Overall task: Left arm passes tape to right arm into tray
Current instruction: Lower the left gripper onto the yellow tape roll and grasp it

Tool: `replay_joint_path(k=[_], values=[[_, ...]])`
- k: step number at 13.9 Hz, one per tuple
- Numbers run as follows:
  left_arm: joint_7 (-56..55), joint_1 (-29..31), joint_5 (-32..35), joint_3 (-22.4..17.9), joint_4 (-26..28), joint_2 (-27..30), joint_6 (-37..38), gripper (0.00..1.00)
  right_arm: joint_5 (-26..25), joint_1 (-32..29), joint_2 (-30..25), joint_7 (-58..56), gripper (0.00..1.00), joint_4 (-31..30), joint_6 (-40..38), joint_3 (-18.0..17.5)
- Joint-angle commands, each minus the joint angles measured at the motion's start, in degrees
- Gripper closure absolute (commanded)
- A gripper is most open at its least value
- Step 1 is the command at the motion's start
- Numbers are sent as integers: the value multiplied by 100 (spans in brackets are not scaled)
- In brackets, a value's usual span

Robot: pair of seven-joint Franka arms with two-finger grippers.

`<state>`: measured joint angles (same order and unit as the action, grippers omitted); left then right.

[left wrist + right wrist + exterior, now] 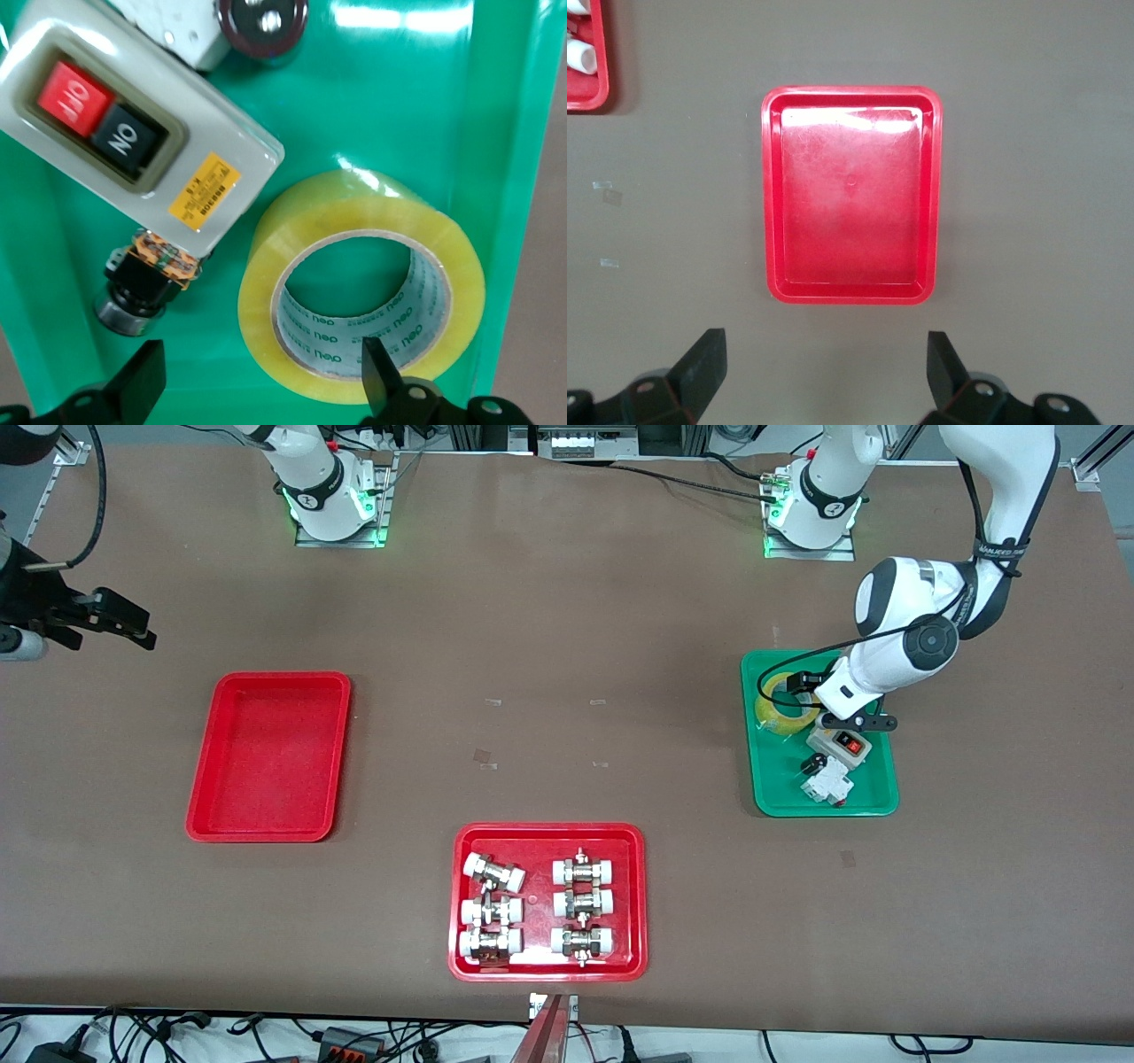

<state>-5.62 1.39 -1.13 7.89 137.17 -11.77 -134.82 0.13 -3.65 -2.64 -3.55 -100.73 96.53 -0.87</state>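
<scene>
From the front, the left arm's wrist hides much of the tape [772, 701] and the left claw [819, 713]. The right arm [35, 607] is cut off at the edge.

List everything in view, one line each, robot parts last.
tape: 1, translucent yellow, flat in the green tray
switch box: 1, grey with red and black buttons, in the green tray beside the tape
small parts: a few, black and white, in the green tray, nearer the front camera than the switch box
green tray: 1, green, toward the left arm's end of the table
red tray: 1, red, nothing in it, toward the right arm's end
fittings tray: 1, red, nearest the front camera, mid-table
fittings: 6, metal with white caps, in the fittings tray
left gripper: black, open, low over the tape
right gripper: black, open, waiting over bare table near the red tray
</scene>
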Motion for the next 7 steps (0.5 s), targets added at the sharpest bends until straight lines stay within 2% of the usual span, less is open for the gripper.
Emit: replay_joint_path(k=[1, 4, 7], values=[[-71, 10, -98, 64, 125, 44, -71, 26, 75, 65, 132, 3, 0, 35, -38, -89], [-89, 19, -98, 82, 125, -27, -71, 50, 75, 215, 492, -15, 0, 307, -37, -89], [-89, 19, -98, 82, 117, -35, -71, 66, 84, 198, 563, -85, 0, 361, -301, -89]])
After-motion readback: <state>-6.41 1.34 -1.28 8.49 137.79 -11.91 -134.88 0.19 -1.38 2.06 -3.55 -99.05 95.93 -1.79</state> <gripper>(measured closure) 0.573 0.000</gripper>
